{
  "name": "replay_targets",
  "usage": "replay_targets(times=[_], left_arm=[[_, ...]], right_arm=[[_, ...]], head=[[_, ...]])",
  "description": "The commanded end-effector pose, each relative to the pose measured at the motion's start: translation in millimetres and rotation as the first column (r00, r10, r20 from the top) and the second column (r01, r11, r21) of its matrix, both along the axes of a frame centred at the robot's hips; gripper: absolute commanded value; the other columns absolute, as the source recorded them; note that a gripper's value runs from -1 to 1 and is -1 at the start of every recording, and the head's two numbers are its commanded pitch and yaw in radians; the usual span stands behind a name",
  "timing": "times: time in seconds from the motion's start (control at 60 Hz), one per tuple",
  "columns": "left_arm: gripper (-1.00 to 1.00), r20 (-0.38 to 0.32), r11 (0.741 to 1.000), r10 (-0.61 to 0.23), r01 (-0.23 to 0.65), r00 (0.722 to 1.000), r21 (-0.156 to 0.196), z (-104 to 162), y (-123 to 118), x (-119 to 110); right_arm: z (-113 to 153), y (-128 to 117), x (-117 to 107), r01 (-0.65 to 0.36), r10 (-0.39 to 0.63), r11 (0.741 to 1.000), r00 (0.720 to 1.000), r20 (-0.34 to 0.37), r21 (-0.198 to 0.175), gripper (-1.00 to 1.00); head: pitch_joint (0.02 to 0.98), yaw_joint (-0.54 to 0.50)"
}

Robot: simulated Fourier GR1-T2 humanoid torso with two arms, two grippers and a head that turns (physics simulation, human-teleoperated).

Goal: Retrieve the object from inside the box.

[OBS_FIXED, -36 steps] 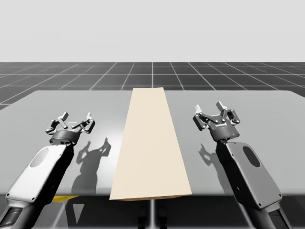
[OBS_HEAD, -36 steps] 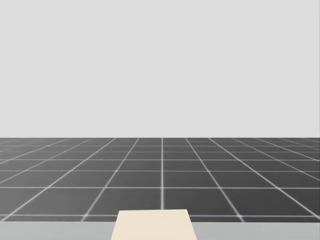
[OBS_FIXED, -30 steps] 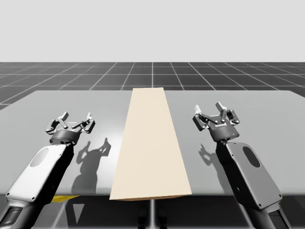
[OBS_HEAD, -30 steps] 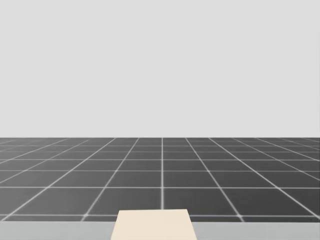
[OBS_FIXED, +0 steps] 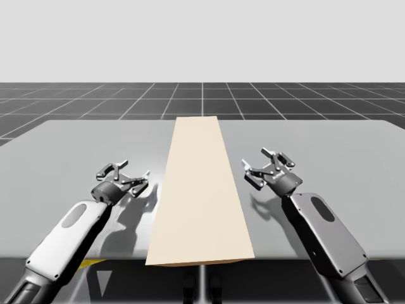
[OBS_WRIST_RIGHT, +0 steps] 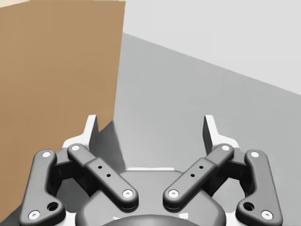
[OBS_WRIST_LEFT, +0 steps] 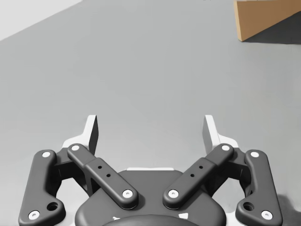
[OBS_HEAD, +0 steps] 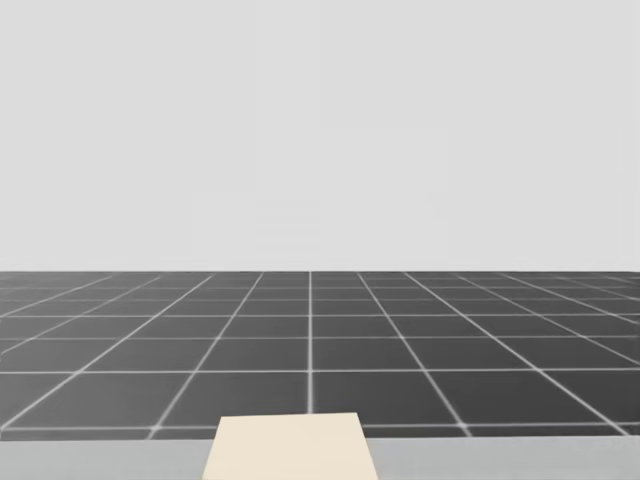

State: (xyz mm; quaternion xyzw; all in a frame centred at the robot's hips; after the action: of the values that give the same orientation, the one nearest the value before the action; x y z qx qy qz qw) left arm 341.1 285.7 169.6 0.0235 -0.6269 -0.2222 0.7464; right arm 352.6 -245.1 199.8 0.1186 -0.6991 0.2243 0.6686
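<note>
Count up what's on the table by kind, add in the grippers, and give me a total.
Boxes: 1, the long tan box lying down the middle of the table.
Grippers: 2, the left gripper and the right gripper, both open, one on each side of the box.
Total: 3.

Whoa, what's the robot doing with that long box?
A robot with two arms is at a grey table, and a long tan box lies down the middle. Its left claw and right claw hover on either side of the box, both open and holding nothing. Neither touches the box yet, and whatever is inside is hidden.
</note>
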Motion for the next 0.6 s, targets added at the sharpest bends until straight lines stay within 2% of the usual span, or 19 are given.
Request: replay_targets(times=[0.017,0.117,0.167,0.2,0.267,0.35,0.417,0.483,0.567,0.6], left_arm=[[-1.0,-0.012,0.976,-0.216,0.216,0.976,0.021,-10.1,-56.1,-18.9],[-1.0,-0.002,0.962,-0.271,0.271,0.963,0.029,-7.0,-74.1,-29.8],[-1.0,0.002,0.954,-0.3,0.3,0.954,0.018,-5.7,-84.7,-35.5],[-1.0,0.006,0.946,-0.322,0.321,0.947,0.032,-5.7,-92.3,-39.7],[-1.0,0.003,0.938,-0.347,0.347,0.938,0.028,-5.7,-104.5,-45.5],[-1.0,-0.006,0.914,-0.406,0.406,0.914,0.012,-5.6,-125.6,-55.8],[-1.0,-0.012,0.897,-0.441,0.441,0.897,-0.024,-3.9,-134.5,-58.7],[-1.0,-0.016,0.89,-0.454,0.452,0.891,-0.062,-2.9,-139.5,-57.9],[-1.0,-0.02,0.881,-0.469,0.466,0.883,-0.085,-3.2,-143.4,-51.9],[-1.0,-0.018,0.883,-0.465,0.462,0.885,-0.08,-4.6,-143.9,-48.2]], right_arm=[[-7.8,31.2,-19.0,-0.227,0.228,0.974,0.974,0.007,-0.008,-1.0],[-10.9,48.0,-31.5,-0.324,0.325,0.945,0.945,0.024,-0.049,-1.0],[-12.4,55.9,-37.5,-0.371,0.373,0.927,0.927,0.028,-0.059,-1.0],[-13.2,59.4,-40.2,-0.388,0.391,0.919,0.919,0.04,-0.076,-1.0],[-13.9,63.2,-43.1,-0.408,0.412,0.909,0.91,0.046,-0.08,-1.0],[-14.5,64.7,-43.7,-0.412,0.418,0.907,0.907,0.052,-0.089,-1.0],[-14.8,65.1,-43.7,-0.415,0.421,0.905,0.906,0.055,-0.092,-1.0],[-15.2,65.6,-43.3,-0.412,0.418,0.906,0.906,0.059,-0.097,-1.0],[-15.5,66.2,-43.2,-0.412,0.419,0.906,0.906,0.061,-0.101,-1.0],[-15.3,66.4,-43.3,-0.411,0.419,0.906,0.906,0.064,-0.103,-1.0]], head=[[0.081,-0.03],[0.084,-0.03],[0.083,-0.03],[0.082,-0.03],[0.08,-0.03],[0.079,-0.03],[0.081,-0.03],[0.083,-0.03],[0.086,-0.02],[0.088,-0.02]])
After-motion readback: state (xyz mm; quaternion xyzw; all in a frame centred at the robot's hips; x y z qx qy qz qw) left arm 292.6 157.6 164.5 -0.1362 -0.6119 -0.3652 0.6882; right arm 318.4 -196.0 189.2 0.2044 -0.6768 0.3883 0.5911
